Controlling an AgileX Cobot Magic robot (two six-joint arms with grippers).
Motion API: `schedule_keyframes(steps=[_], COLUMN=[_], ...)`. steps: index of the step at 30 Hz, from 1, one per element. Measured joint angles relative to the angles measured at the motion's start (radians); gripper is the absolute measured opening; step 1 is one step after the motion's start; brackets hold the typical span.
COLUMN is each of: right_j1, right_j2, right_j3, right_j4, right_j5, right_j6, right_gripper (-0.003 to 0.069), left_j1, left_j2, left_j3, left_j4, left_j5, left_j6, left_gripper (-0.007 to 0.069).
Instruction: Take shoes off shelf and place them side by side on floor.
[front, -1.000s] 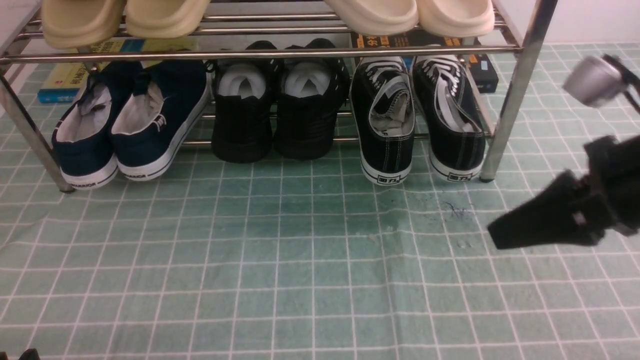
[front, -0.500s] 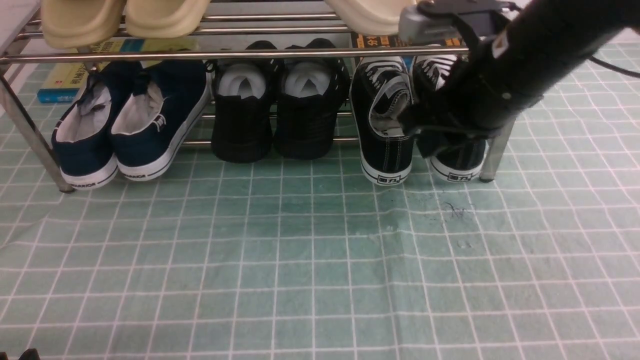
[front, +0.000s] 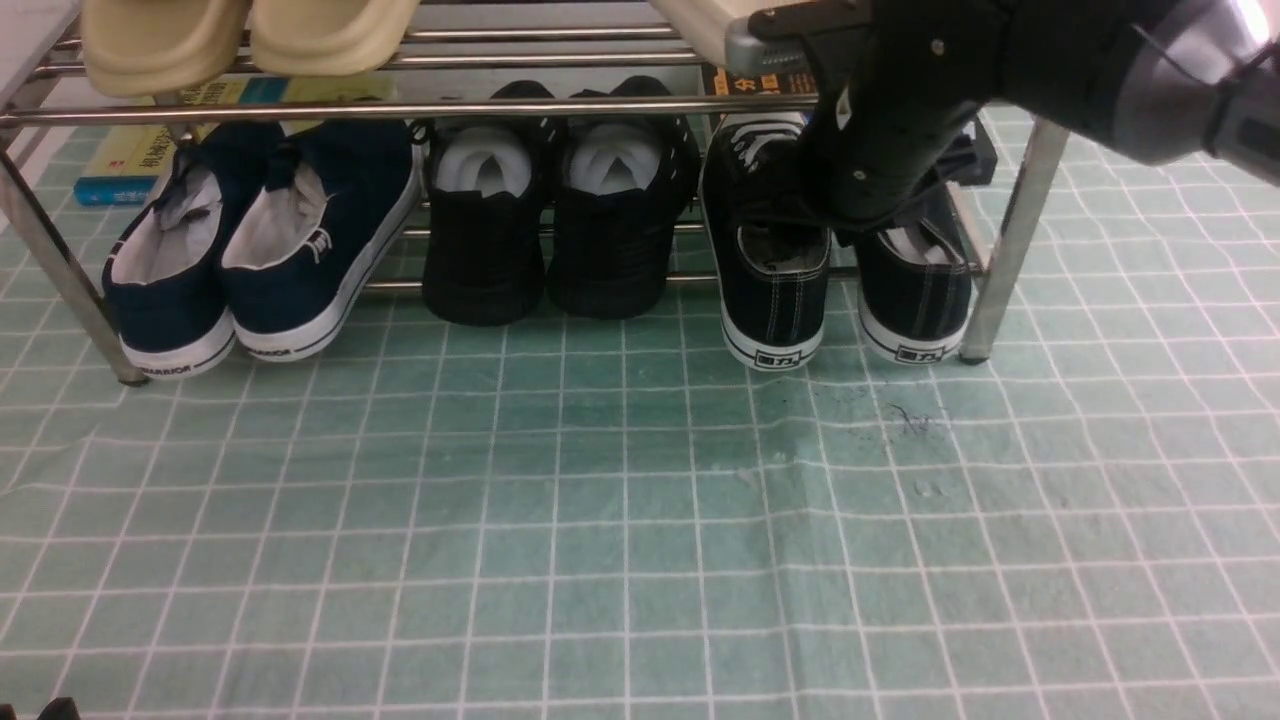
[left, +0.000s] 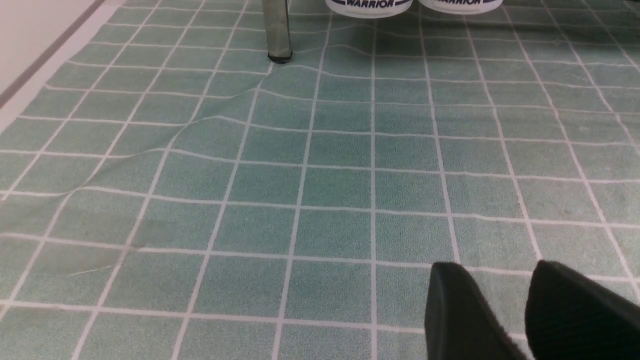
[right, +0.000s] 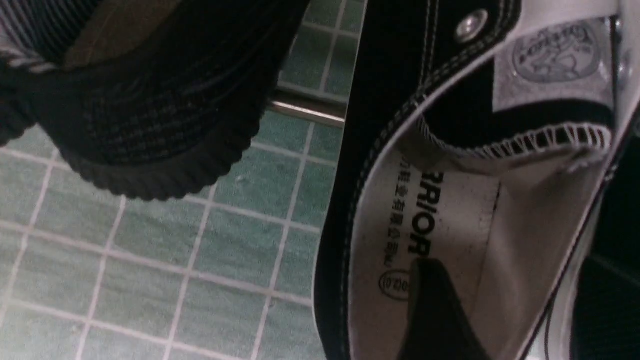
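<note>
The two black canvas shoes stand heel-out at the right end of the chrome shelf's (front: 500, 108) lower tier: left one (front: 775, 300), right one (front: 915, 300). My right gripper (front: 835, 225) reaches down over the pair from above, open. In the right wrist view one of its fingers (right: 435, 310) is inside the left shoe (right: 450, 200), over the printed insole, and that shoe's side wall runs between the jaws. My left gripper (left: 492, 270) hovers low over the pale green gridded floor (front: 620, 500), its tips slightly apart with nothing between them.
Navy slip-ons (front: 250, 250) and all-black paper-stuffed shoes (front: 550, 220) share the lower tier. Beige slippers (front: 250, 35) lie on the top tier, partly hidden behind my right arm. Books (front: 130, 160) lie behind. The shelf's right leg (front: 1005, 250) stands beside the right shoe.
My right arm swung from the right edge down and left to the shelf, and its jaws went from shut to open. The shoes have not moved.
</note>
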Motion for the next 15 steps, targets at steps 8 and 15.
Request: schedule_keyframes(steps=[8, 15], right_j1=[0.0, 0.0], right_j2=[0.032, 0.064], right_j3=[-0.001, -0.001], right_j4=[-0.084, -0.096], right_j5=[-0.041, -0.045], right_j6=[0.153, 0.167], right_gripper=[0.0388, 0.0386], left_j1=[0.0, 0.0], left_j2=[0.0, 0.0], left_j3=[0.0, 0.0], left_j4=[0.0, 0.0], left_j5=[0.0, 0.0], left_j6=[0.0, 0.0], left_gripper=[0.0242, 0.0242])
